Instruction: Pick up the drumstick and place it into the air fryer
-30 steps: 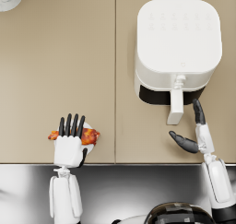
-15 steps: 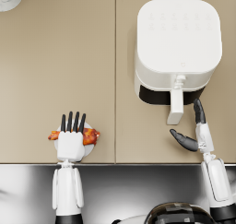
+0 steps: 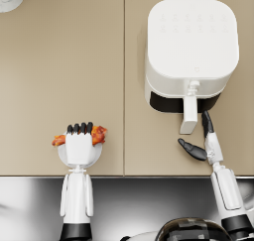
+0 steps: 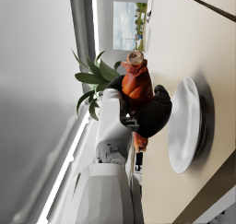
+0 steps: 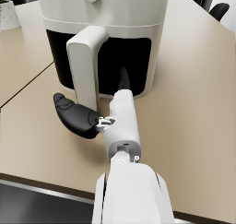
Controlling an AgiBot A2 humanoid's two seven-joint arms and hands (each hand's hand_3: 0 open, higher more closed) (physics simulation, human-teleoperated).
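Head view: at lower left the left hand (image 3: 79,145) has its fingers (image 3: 79,128) wrapped around the drumstick (image 3: 98,134), holding it over a white plate (image 3: 95,159) on the desk (image 3: 59,61). At lower right the right hand (image 3: 204,138) is spread wide, holding nothing, just beside the handle of the white air fryer (image 3: 191,46), which fills the upper right.

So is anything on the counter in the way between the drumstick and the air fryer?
Nothing visible does. The left hand holds the drumstick above the white plate, and the counter between it and the air fryer is bare. The right hand sits by the fryer's handle, near the dark front panel.
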